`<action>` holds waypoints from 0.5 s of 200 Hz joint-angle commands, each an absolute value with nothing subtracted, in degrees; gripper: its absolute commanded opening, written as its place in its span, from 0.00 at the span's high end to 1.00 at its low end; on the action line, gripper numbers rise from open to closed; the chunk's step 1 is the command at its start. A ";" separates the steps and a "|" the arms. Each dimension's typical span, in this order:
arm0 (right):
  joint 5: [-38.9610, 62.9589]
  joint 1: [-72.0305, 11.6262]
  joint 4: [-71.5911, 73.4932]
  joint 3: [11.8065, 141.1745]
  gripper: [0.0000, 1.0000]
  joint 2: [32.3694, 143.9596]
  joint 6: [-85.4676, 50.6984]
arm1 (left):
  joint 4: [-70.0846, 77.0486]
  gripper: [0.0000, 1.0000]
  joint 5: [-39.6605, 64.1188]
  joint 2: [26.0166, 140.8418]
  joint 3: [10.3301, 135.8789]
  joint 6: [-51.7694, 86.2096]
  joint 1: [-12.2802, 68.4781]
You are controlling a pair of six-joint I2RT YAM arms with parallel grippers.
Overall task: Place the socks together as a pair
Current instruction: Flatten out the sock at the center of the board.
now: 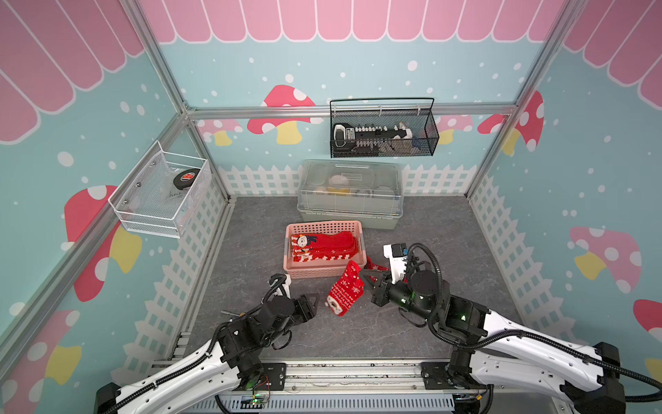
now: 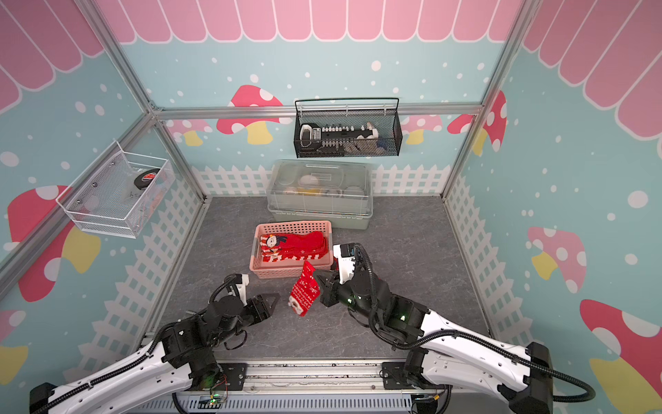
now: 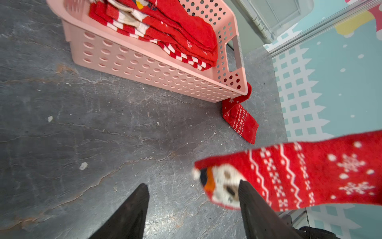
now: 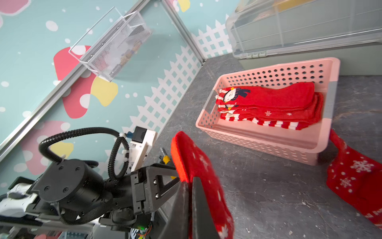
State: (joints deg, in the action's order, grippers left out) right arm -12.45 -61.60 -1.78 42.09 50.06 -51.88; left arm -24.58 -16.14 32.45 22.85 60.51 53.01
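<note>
Right hand (image 1: pixel 362 281), just below the pink basket (image 1: pixel 324 225) of stacked socks (image 1: pixel 322 247) at frame centre, clamps a dangling snowflake sock (image 1: pixel 345 292) beside the left hand (image 1: pixel 317 299), whose jaws are apart. Held by so thin a pinch, it could slip. Its likely mate (image 3: pixel 240 118) lies on the surface (image 1: pixel 358 337), beside the basket's corner.

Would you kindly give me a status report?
Right gripper: jaws shut on snowflake sock, aloft. Left gripper: jaws open, empty. Second sock on table by pink basket.
</note>
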 commanded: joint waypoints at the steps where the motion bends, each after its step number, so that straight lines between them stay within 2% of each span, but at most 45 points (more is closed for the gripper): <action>1: -23.16 -61.79 -7.40 36.07 1.00 46.68 -62.55 | -25.40 0.31 -19.65 32.62 22.19 62.37 53.35; 15: -24.98 -61.79 -11.05 31.16 1.00 44.89 -66.82 | -25.23 0.31 -19.86 33.82 22.56 62.33 53.35; 29: -26.69 -61.77 -14.56 26.65 0.95 43.29 -71.02 | -25.09 0.31 -19.86 35.31 22.98 62.30 53.35; 57: -35.22 -61.64 -26.85 23.94 0.70 39.05 -69.42 | -24.56 0.31 -19.22 37.69 23.63 61.83 53.35; 63: -38.00 -61.61 -29.42 24.21 0.60 37.62 -68.20 | -24.25 0.31 -18.69 38.26 23.92 61.02 53.35; 71: -41.23 -61.25 -31.72 24.63 0.52 35.70 -65.65 | -24.08 0.31 -18.63 39.14 24.57 60.14 53.35; 84: -44.90 -60.69 -33.20 25.43 0.47 32.92 -61.31 | -24.04 0.31 -16.07 41.13 25.66 59.25 53.35; 100: -46.47 -59.83 -33.05 26.69 0.45 31.26 -56.90 | -23.12 0.31 -14.01 44.26 26.44 59.29 53.35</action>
State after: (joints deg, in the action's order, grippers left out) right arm -37.26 -60.97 -28.16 23.77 33.98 -63.13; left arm -24.49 -16.78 41.23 23.75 60.40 53.01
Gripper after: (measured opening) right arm 0.537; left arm 0.692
